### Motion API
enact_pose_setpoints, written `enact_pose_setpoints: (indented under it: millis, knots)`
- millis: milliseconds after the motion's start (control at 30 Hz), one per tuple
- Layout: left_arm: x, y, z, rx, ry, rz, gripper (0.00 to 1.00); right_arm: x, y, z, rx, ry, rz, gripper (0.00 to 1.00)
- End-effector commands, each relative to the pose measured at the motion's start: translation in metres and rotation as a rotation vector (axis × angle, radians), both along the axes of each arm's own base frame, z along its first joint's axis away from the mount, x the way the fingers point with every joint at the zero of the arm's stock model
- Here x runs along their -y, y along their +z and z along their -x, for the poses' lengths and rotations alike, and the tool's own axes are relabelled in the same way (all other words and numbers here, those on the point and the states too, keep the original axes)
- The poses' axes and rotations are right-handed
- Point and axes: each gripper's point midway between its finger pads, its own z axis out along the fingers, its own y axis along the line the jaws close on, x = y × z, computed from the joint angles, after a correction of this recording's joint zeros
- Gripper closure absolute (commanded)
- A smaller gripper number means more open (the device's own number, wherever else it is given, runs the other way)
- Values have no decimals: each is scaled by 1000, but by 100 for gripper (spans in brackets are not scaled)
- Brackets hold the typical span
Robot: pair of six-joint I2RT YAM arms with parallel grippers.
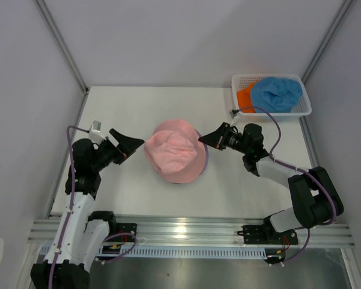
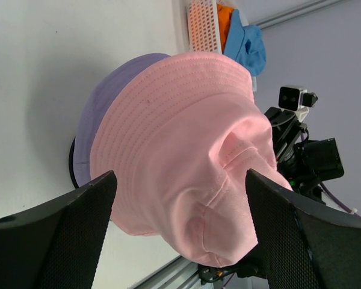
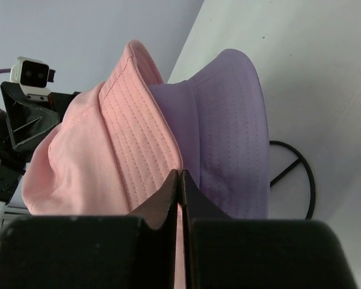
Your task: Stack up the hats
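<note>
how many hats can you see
4: pink fabric bucket hat mid-table, over the lavender fabric hat; blue fabric hat and orange fabric hat in the white mesh basket, far right.

White table inside a plain, pale-walled booth, seen from above.
The table (image 1: pixel 138 102) fills the centre. The back wall (image 1: pixel 192 36) is at 12 o'clock, the left wall (image 1: pixel 24 90) at 9 and the right wall (image 1: pixel 349 72) at 3, joined by slanting metal corner posts (image 1: pixel 60 42). An aluminium rail (image 1: pixel 192 229) at 6 o'clock shows glare under soft, even light.
</note>
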Motion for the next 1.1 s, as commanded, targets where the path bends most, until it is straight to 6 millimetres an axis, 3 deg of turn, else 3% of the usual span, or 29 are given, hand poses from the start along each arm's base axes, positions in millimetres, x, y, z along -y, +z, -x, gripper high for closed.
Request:
enact_pose_setpoints:
  millis: [0,33,67,100,233,433,533,667,800,1067]
  knots:
    - [-2,-5,-6,-4,22,57,11,1,20,-15,68,-58,14,100]
    - [0,-19,-3,-32,13,76,12,4,16,-18,63,-82,36,100]
    - [1,-13,-6,-2,13,103,15,10,10,-21,35,-124,60,100]
    - [2,-23,-5,-21,14,113,18,14,7,-22,26,-145,69,100]
    - [1,-24,-9,8,21,122,23,25,-9,-26,-32,-201,93,100]
    - [1,-27,-14,40,18,124,37,17,-17,-22,-56,-164,66,100]
    - [0,-46,-19,-5,29,126,44,12,-22,-21,-58,-150,81,100]
    - [2,-72,-24,-46,22,146,43,7,-32,-18,-61,-144,104,100]
    - [6,-80,-25,-65,5,171,43,3,-38,-16,-76,-130,106,100]
    - [9,-74,-25,-39,-18,195,50,2,-37,-15,-76,-123,104,100]
